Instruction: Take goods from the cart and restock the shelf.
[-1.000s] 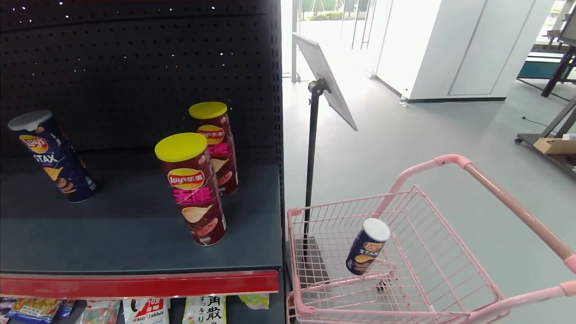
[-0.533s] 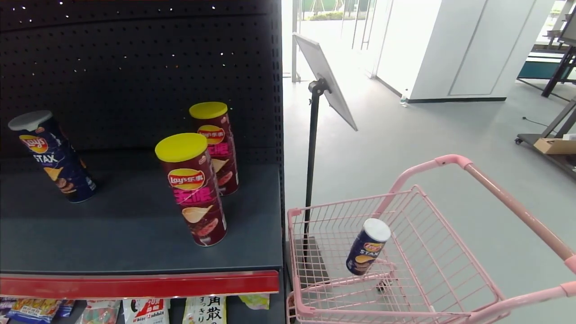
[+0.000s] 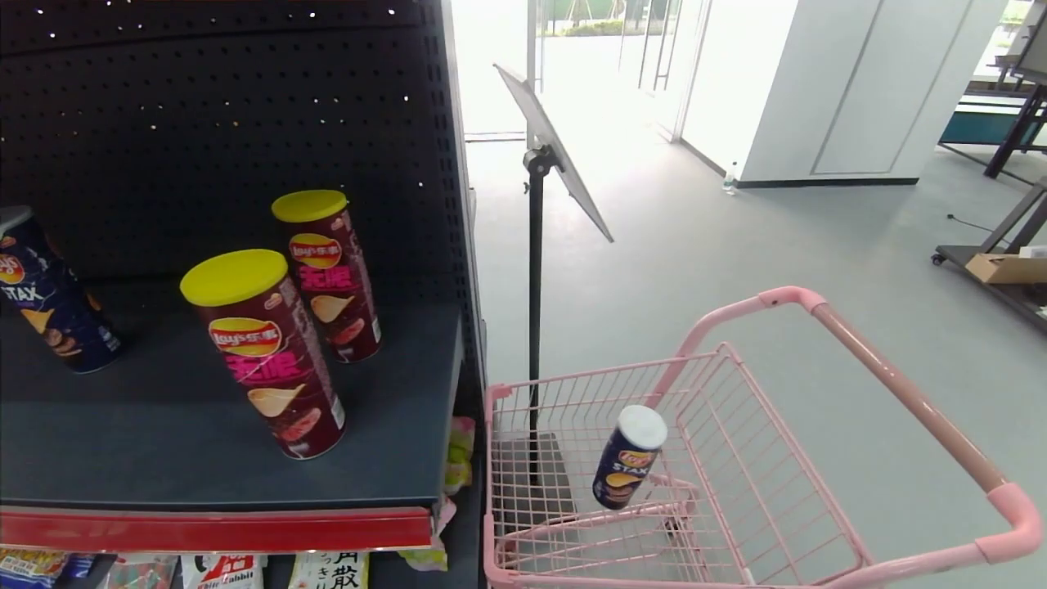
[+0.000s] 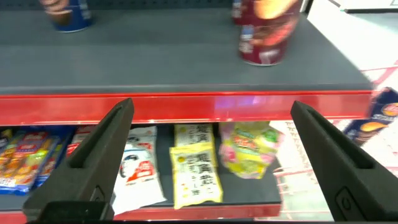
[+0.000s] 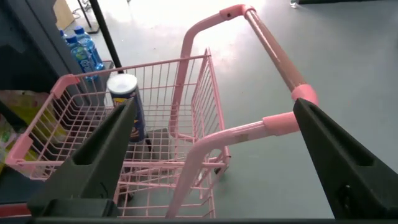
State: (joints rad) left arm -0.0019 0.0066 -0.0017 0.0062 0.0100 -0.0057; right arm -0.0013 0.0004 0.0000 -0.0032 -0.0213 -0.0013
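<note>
Pink cart (image 3: 891,378) stands beside the shelf (image 3: 147,442) end; left gripper (image 4: 211,106) and right gripper (image 5: 214,102) jaws spread.

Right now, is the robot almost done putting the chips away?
Nearly. On the shelf stand a blue can, a front maroon can and a rear maroon can. The left gripper and right gripper are open, empty. One last can waits in the pink cart.

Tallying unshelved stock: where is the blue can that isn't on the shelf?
In the head view, right of centre, the blue can stands alone inside the pink cart, in its wire basket, just right of the shelf end.
</note>
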